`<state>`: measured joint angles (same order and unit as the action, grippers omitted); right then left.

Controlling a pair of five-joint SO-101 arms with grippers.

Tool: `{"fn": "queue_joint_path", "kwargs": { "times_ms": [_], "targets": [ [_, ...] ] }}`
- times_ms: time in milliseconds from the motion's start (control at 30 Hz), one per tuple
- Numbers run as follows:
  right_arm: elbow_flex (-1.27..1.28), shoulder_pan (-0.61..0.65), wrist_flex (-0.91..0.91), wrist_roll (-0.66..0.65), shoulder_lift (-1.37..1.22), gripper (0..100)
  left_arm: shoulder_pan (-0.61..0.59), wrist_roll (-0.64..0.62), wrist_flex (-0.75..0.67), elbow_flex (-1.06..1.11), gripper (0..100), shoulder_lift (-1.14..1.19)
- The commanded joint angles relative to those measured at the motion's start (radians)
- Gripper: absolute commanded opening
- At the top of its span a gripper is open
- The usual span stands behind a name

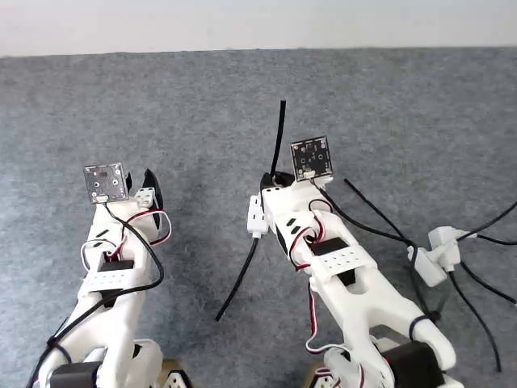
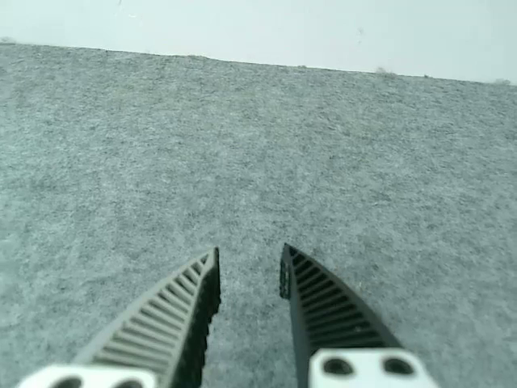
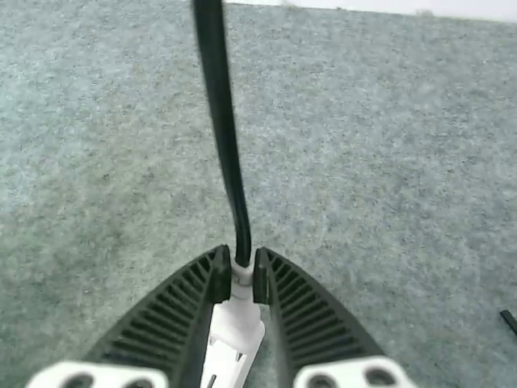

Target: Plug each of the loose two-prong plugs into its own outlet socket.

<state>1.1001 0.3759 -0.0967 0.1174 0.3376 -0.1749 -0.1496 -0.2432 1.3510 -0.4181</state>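
Plug (image 3: 234, 327) is clenched in the right hand (image 3: 236, 275), white body tucked back between the jaws, black cord (image 3: 220, 121) running straight out toward the far side of the bench (image 1: 161, 105). White outlet cluster (image 1: 436, 252) lies off to the right and nearer, so it's probably the right arm's job. Left hand (image 2: 249, 267) is spread, holding nothing, well apart on the left.

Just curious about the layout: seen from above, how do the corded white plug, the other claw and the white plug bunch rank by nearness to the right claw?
From the right claw:
1. The corded white plug, gripped in it.
2. The left claw, across on its left.
3. The white plug bunch, farthest, out on its right.
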Motion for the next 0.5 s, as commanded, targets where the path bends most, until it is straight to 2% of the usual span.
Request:
{"fn": "queue_joint_path", "kwargs": {
  "times_ms": [0, 467],
  "targets": [
    [-0.069, 0.008, -0.025, 0.005, 0.002, 0.9, -0.006, -0.009, -0.025, -0.005, 12, -0.026],
    [-0.104, 0.036, -0.025, 0.005, -0.004, 0.9, -0.006, -0.009, -0.025, -0.005, 12, -0.026]
  ]
}}
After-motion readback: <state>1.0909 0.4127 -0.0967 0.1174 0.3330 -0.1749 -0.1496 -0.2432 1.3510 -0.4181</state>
